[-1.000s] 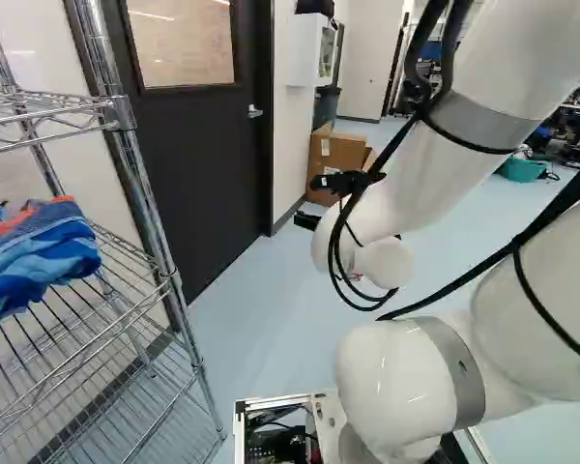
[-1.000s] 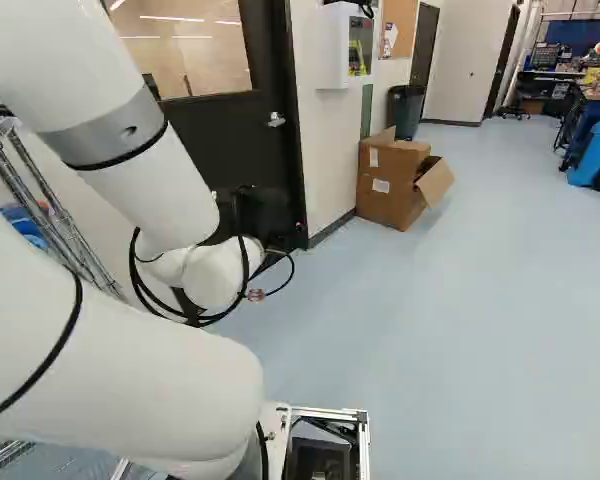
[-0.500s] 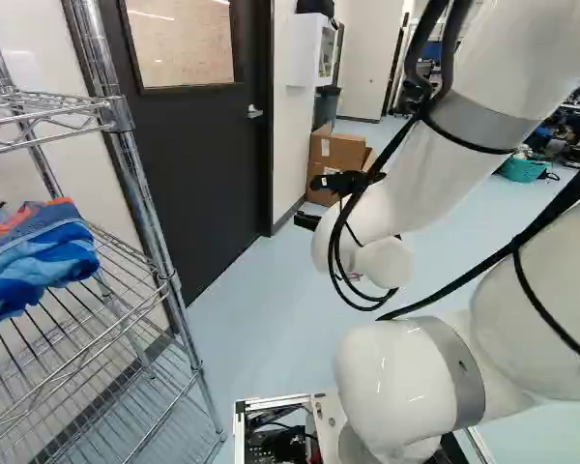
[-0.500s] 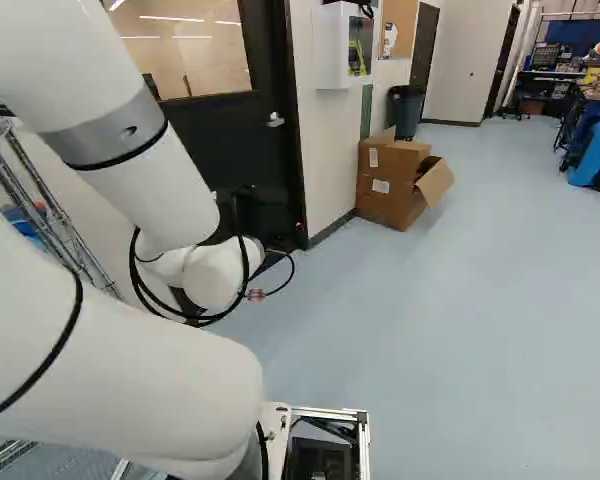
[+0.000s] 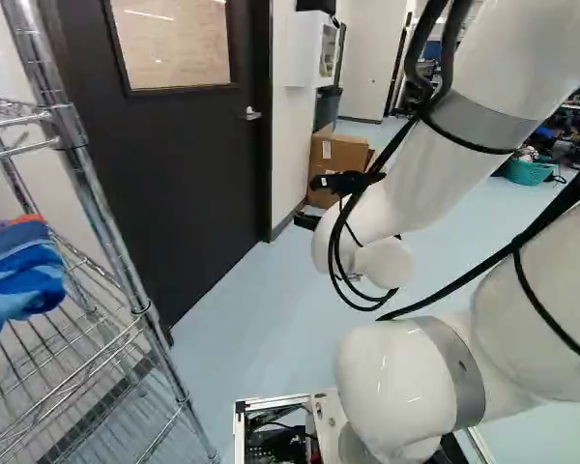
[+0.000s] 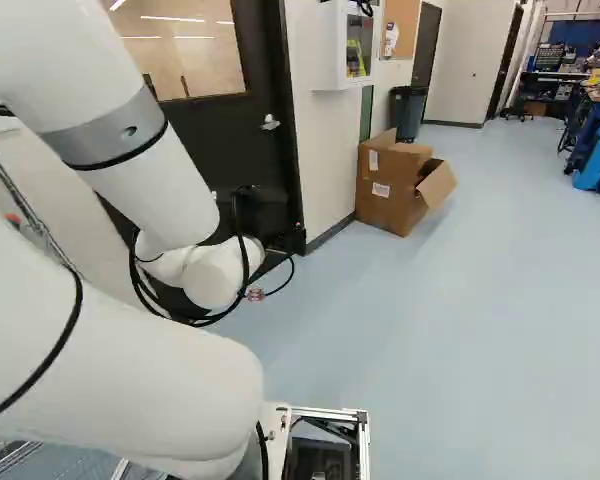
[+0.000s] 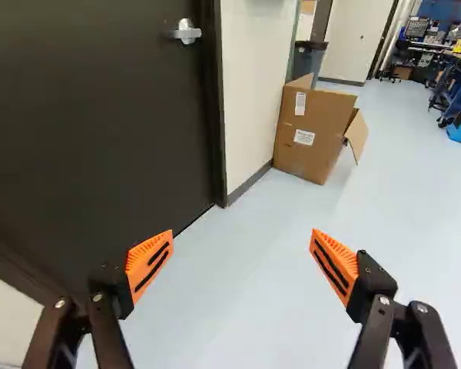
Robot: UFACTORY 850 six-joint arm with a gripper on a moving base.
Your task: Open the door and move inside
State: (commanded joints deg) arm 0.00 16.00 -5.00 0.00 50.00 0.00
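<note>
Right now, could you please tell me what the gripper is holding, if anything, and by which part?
Nothing is held: the gripper stands open, with only floor showing between its orange pads.

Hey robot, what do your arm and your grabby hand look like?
My arm is smooth, shiny white, and rounded like fat tubes, with grey bands around it. Black cables run along it and loop near its end. My gripper is black with small silvery screws. It has two fingers with bright orange, wedge-shaped pads, each with ridges and two dark stripes.
</note>
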